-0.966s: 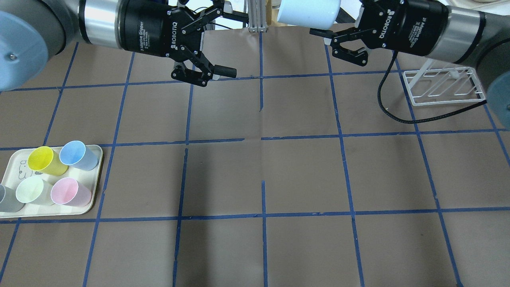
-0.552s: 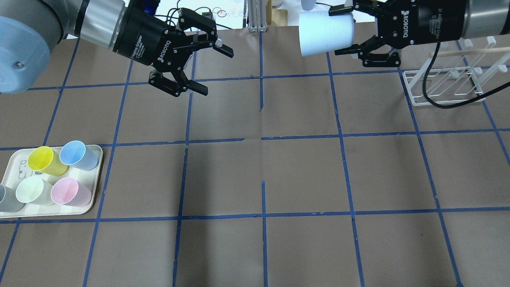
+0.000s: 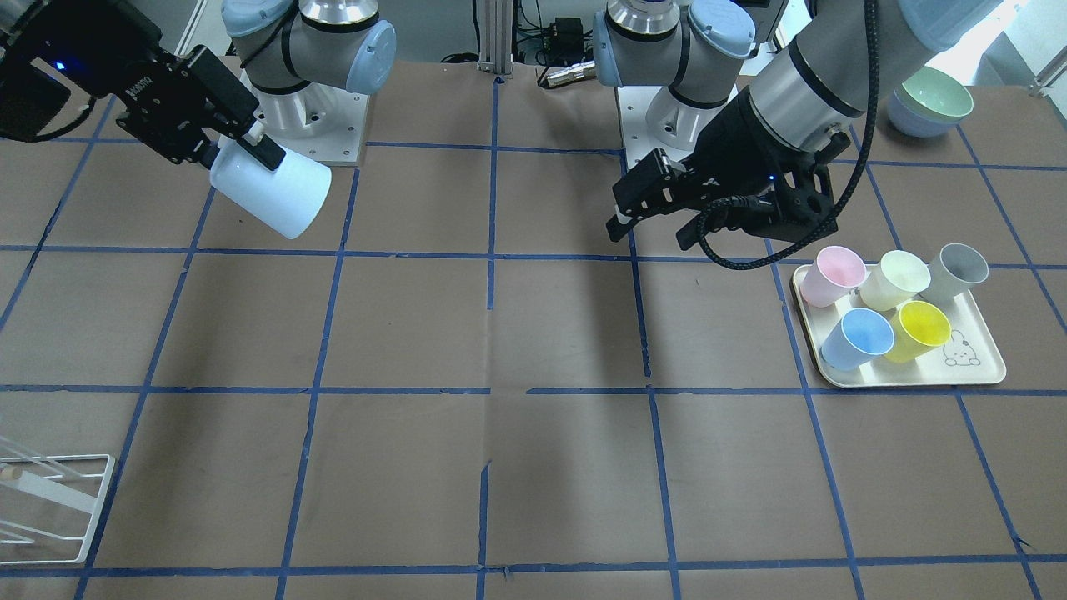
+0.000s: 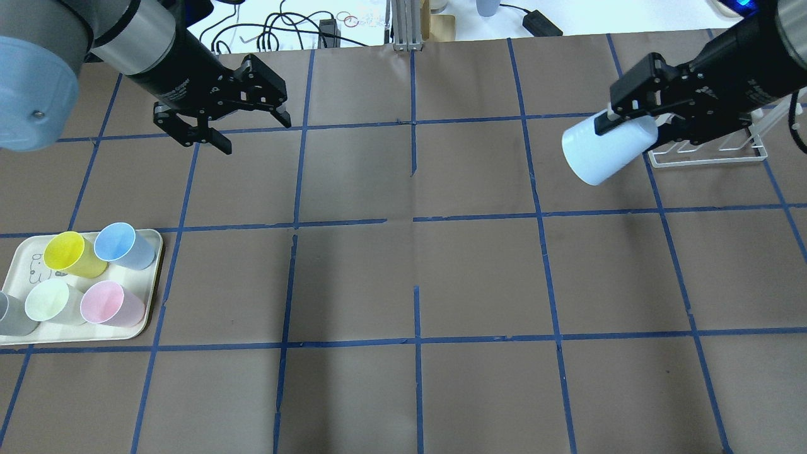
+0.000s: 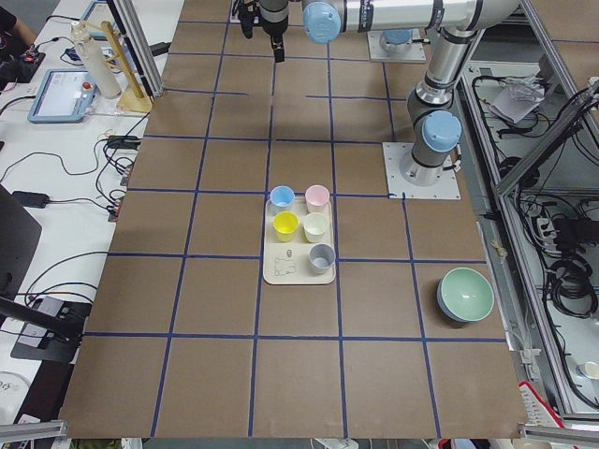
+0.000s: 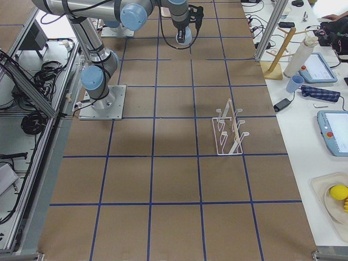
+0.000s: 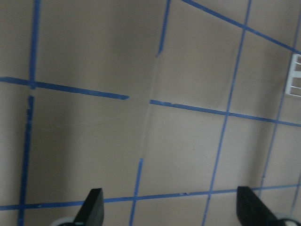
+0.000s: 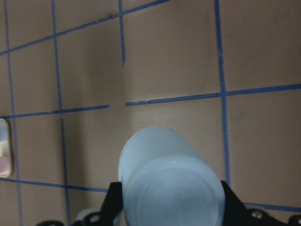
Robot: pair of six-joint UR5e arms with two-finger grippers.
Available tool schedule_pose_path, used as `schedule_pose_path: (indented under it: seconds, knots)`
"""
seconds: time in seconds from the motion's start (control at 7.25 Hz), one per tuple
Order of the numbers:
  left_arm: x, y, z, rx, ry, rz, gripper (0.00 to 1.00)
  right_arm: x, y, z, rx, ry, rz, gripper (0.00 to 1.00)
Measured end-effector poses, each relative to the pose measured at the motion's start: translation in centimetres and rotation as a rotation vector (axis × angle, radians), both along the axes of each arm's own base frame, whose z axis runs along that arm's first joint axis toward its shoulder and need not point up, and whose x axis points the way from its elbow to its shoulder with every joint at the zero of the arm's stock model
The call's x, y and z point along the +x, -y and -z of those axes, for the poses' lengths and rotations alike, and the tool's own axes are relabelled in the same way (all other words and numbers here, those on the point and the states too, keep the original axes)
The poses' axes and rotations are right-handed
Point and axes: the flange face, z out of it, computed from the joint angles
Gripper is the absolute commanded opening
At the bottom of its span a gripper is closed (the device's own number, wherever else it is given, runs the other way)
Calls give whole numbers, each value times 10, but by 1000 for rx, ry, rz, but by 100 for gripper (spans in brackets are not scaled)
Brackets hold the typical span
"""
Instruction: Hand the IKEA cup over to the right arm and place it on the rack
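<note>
While the right pincer (image 4: 621, 133) is clamping the pale IKEA cup (image 4: 596, 154) near one end, the cup is hanging tilted above the counter (image 4: 416, 271), just left of the white rack (image 4: 693, 162) at the far right. Well apart at the far left, the left pincer (image 4: 251, 129) is hovering empty, fingers apart. Gripped so near its end, the cup could slip loose, or arrive misaligned, strike the rods and shove the light frame.

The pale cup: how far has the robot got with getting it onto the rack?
Handover looks done: the right hand grips the cup, and the left hand is open and empty. In hand: the cup hangs tilted in the air, short of the rack. Left: setting it on the rack.
</note>
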Motion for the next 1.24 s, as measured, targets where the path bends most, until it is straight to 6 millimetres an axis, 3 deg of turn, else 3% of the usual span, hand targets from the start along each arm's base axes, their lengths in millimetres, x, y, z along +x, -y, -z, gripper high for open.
schedule_pose_path:
  seconds: [0.28,0.55,0.83,1.24]
  knots:
    - [11,-2,-5,-25,158,-1,100,-24,8,3,-65,-256,-163,2]
    - [-2,-6,-8,-46,217,57,100,-51,37,21,-85,-441,-259,3]
    - [-24,-5,-13,-69,237,144,100,-74,74,49,-98,-529,-264,4]
    - [-27,-1,-23,-79,242,158,100,-126,98,78,-91,-546,-236,4]
